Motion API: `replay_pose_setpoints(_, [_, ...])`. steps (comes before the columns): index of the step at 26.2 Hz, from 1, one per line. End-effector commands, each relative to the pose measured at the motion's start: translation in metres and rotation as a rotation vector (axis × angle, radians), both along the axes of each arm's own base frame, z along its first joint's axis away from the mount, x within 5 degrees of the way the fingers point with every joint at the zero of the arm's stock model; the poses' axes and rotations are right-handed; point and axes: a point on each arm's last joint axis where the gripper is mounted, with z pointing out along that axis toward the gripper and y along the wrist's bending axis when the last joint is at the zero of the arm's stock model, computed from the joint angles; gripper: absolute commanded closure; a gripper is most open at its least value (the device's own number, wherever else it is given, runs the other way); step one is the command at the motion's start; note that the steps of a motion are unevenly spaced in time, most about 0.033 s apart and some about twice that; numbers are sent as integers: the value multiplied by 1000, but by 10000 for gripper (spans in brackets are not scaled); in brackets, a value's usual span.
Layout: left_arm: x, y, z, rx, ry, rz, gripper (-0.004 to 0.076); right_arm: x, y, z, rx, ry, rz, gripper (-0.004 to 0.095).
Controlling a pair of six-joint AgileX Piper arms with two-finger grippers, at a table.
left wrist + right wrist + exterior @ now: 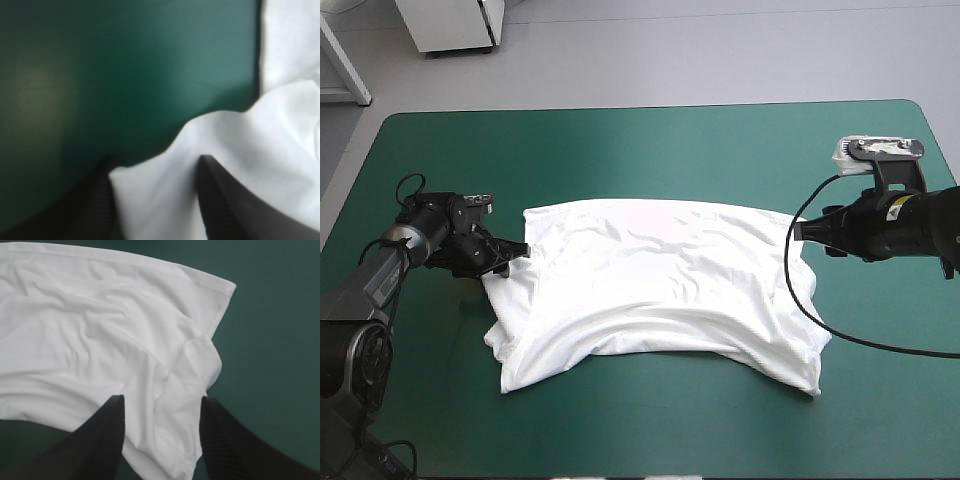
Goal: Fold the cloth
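T-shirt [655, 290] is lying spread across the middle of the table, slightly nearer the near edge than the far one. It's mostly flat but wrinkled all over. Its far edge is running fairly straight, and the near edge is arching inward at the middle, w/ both near corners trailing toward the table's near edge. Its left side is bunching up in loose folds.

L gripper [523, 248] is sitting low at the shirt's far-left corner, tips touching the fabric. In the L wrist view its fingers [225, 200] are standing apart, w/ a rumpled fold of white cloth lying between them and not pinched.

R gripper [792, 232] is hovering high above the shirt's right end, pointing toward the table's left edge. In the R wrist view its fingers [97, 440] are also standing apart, well above a doubled-over flap at the shirt's edge.

Teal-green cover [650, 140] is showing bare along the far edge, at both ends and along the near edge. It's looking smooth and flat, w/ soft light patches on it.
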Motion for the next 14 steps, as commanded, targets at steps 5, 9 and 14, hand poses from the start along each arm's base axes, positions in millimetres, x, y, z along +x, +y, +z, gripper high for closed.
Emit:
replay_pose_setpoints(5, [3,0,17,-11,-71,10,733,-5,-3,15,-3,-84,-13,471])
replay_pose_setpoints(9, [-3,-2,26,-30,-77,1,733,-5,-3,15,-3,-84,-13,471])
replay_pose_setpoints(14, [-8,-12,47,-113,-164,-60,733,-5,-4,15,-7,-84,-14,472])
